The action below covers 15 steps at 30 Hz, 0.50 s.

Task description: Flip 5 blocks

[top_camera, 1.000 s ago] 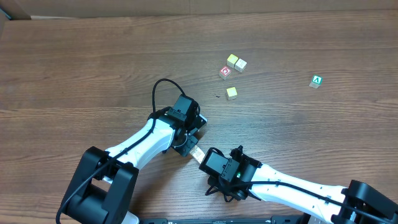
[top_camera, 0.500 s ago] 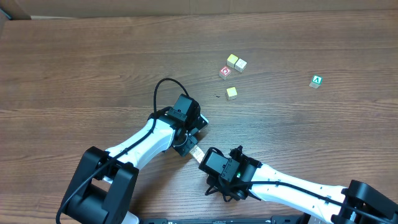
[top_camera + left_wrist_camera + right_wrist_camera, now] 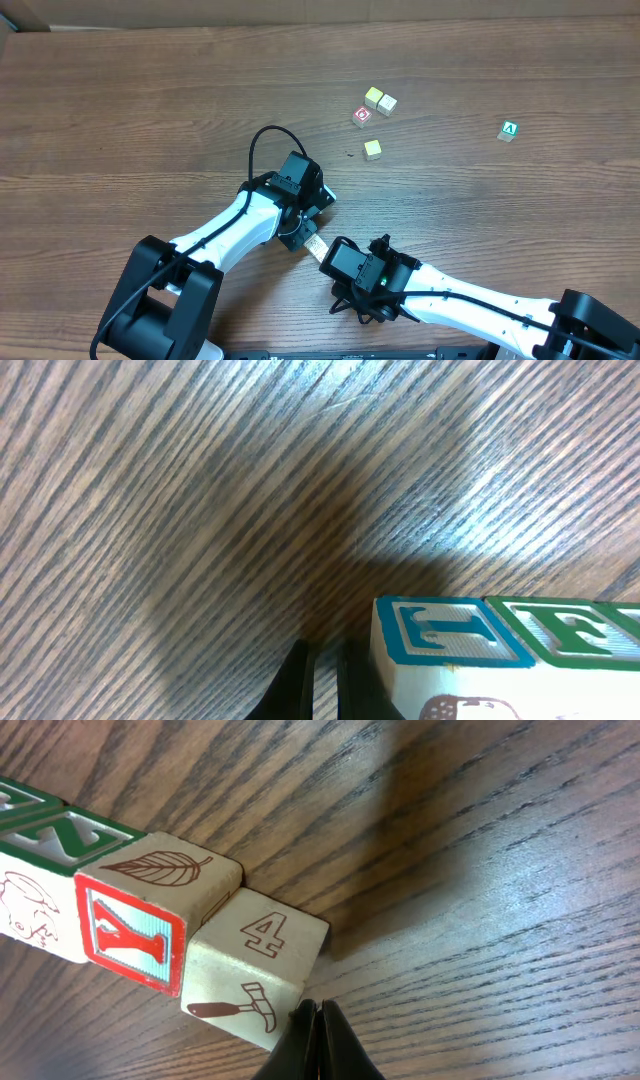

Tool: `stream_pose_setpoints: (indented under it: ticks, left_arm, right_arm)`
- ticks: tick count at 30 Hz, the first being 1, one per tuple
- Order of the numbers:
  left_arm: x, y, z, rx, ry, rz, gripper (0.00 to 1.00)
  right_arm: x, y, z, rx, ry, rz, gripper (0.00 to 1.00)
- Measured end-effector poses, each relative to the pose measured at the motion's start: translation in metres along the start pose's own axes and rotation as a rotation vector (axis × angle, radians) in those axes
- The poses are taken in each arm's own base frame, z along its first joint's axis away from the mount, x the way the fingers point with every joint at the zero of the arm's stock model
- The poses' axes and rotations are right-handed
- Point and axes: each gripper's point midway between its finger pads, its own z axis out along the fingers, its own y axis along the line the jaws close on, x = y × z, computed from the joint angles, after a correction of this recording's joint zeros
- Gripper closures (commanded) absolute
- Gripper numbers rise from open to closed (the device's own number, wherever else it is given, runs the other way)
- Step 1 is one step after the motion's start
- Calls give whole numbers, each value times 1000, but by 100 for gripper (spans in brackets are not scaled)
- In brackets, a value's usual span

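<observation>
**Both hands shut at opposite ends of the block row; no block gripped**

The worktop is brown wood grain, and its left half carries nothing but your left arm.

Your left hand has its fingers pressed together and holds nothing. Its tips sit low on the wood, just left of the teal-letter block. That block is the end of the row on this side, and a green-letter block touches its far side.

From overhead, the row of blocks shows only as a pale sliver at low centre, wedged between the two hands. Its long axis runs diagonally from your left hand down to your right. Each hand therefore faces an end of the row, not a side.

Your right hand is also fully closed and empty. Its tip is at the lower corner of the 4 block, the end block on that side. I cannot tell whether it touches the block or sits just beside it. The Y block abuts the 4 block further along the row.

Neither hand is clearly nearer. In my judgement, an end-on push would shove the whole row rather than turn one block. You would need to come at a block from across the axis.

A red-printed cube, the yellow cubes and the green A cube lie well apart, up and to the right.

Against the earlier overhead frames, the arms, row and loose cubes lie as they did, and both hands have stayed shut.
</observation>
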Motion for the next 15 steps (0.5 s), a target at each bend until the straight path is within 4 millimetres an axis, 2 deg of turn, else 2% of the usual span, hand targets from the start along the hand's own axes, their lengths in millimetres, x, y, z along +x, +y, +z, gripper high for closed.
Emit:
stream_pose_setpoints:
  ticks: [8,15]
  left_arm:
    - [0,0,0,-2,1,0,96]
    - [0,0,0,-3,1,4,96]
  right_arm:
    - [-1,-7,5,8,-1,31,96]
    - [-1,-3,5,-5,-5,37,96]
